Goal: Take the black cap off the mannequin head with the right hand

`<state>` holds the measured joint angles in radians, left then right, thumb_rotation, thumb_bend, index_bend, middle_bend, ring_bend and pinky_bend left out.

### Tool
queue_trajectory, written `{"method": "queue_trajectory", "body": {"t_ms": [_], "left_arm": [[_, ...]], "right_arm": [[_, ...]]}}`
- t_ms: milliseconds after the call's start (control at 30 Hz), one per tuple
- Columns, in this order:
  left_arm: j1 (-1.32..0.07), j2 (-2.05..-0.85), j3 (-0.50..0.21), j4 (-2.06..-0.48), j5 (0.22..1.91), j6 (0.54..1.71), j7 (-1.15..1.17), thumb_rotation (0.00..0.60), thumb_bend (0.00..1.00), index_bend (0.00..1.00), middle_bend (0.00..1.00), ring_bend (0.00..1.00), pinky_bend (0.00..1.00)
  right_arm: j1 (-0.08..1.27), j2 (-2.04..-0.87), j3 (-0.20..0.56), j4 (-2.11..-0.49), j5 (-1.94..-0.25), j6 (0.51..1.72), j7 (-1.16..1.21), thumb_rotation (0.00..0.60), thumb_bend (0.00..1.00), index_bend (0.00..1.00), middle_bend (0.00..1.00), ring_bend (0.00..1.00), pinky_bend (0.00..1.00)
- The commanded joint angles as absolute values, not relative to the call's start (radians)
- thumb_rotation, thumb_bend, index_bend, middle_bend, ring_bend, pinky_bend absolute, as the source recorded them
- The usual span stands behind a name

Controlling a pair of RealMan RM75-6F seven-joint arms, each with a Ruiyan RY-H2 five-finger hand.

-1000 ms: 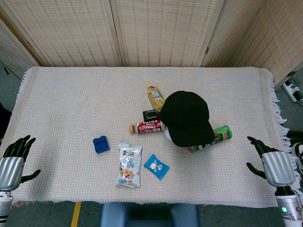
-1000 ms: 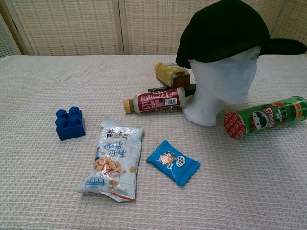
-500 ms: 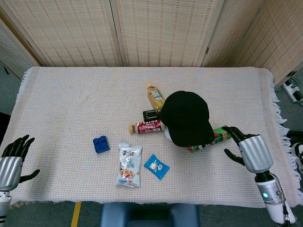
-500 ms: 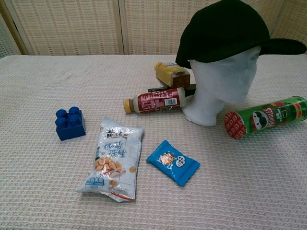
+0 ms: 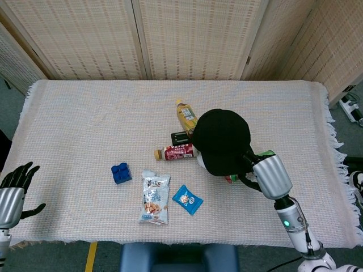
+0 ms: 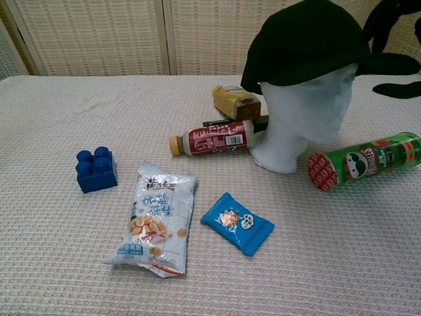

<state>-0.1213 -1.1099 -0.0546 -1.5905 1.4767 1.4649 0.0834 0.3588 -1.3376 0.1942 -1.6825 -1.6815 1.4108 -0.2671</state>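
**Right hand at the cap's brim, cap on the head**

Here, a counter [image 5: 85,113] draped in a pale woven cloth with a fringed edge on the right side. Behind it, folding screens of light wicker panels [image 5: 193,34] in pale frames. Grey floor around, with a yellow stripe [image 5: 91,256] at the near edge and a white power strip [image 5: 353,107] at far right.

Near the middle of the cloth, a white foam mannequin head [image 6: 302,122], upright, wearing the black fabric baseball cap [image 6: 309,43], brim turned to the right in the chest view. Right hand [image 5: 271,175], silver-backed with black fingers, just beside the brim; black fingers [image 6: 388,20] spread above and below the brim tip in the chest view. Touching or not: cannot tell. Nothing held, fingers apart.

Left hand [image 5: 11,190] well apart at the near left corner of the counter, fingers spread, holding nothing.

Lying beside the mannequin head: a green cylindrical crisps can with a red end [image 6: 365,161], a brown-capped bottle with a red label [image 6: 210,139], a yellow-labelled bottle [image 6: 235,100], and a small black flat object [image 5: 180,137] partly hidden behind the neck. Further left, a blue plastic building block [image 6: 96,169]. Nearer the front edge, a white snack bag printed with nuts [image 6: 154,218] and a small blue snack packet [image 6: 237,222], close together but apart.
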Motion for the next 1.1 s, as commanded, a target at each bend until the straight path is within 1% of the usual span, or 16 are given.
{"method": "queue_trajectory", "body": {"t_ms": [33,133,267,500,633,733,933,1100], "left_arm": [[-0.119,-1.107,-0.054,-1.591,1.473,1.463,0.079,0.600,0.14,0.16,0.10,0.11,0.18],[-0.119,-1.102,-0.051,-1.593,1.471,1.457,0.071,0.600,0.14,0.16,0.10,0.11,0.18],[-0.122,-1.101,-0.050,-1.595,1.467,1.445,0.064,0.600,0.13,0.16,0.10,0.11,0.18],[-0.126,-1.095,-0.049,-1.599,1.466,1.437,0.057,0.600,0.13,0.16,0.10,0.11,0.18],[-0.131,-1.096,-0.049,-1.601,1.467,1.429,0.057,0.600,0.13,0.16,0.10,0.11,0.18],[-0.132,-1.095,-0.049,-1.602,1.467,1.428,0.059,0.600,0.13,0.16,0.10,0.11,0.18],[-0.135,-1.090,-0.050,-1.612,1.462,1.423,0.064,0.600,0.13,0.16,0.10,0.11,0.18],[-0.139,-1.089,-0.050,-1.618,1.460,1.416,0.072,0.600,0.13,0.16,0.10,0.11,0.18]], "right_arm": [[0.379,-1.381,0.213,-1.641,-1.686,1.435,-0.269,0.600,0.19,0.51,0.52,0.83,0.95],[0.394,-1.404,0.225,-1.613,-1.677,1.437,-0.265,0.600,0.23,0.58,0.55,0.84,0.96],[0.417,-1.420,0.238,-1.590,-1.661,1.426,-0.270,0.600,0.28,0.64,0.58,0.85,0.98],[0.437,-1.436,0.244,-1.564,-1.654,1.432,-0.267,0.600,0.40,0.81,0.72,0.89,1.00],[0.444,-1.446,0.245,-1.543,-1.658,1.447,-0.258,0.600,0.45,0.87,0.77,0.90,1.00],[0.447,-1.456,0.250,-1.521,-1.664,1.470,-0.255,0.600,0.46,0.90,0.79,0.91,1.00],[0.452,-1.464,0.274,-1.494,-1.668,1.522,-0.260,0.600,0.48,0.91,0.81,0.92,1.00],[0.463,-1.449,0.309,-1.479,-1.645,1.537,-0.271,0.600,0.49,0.91,0.81,0.92,1.00]]}}
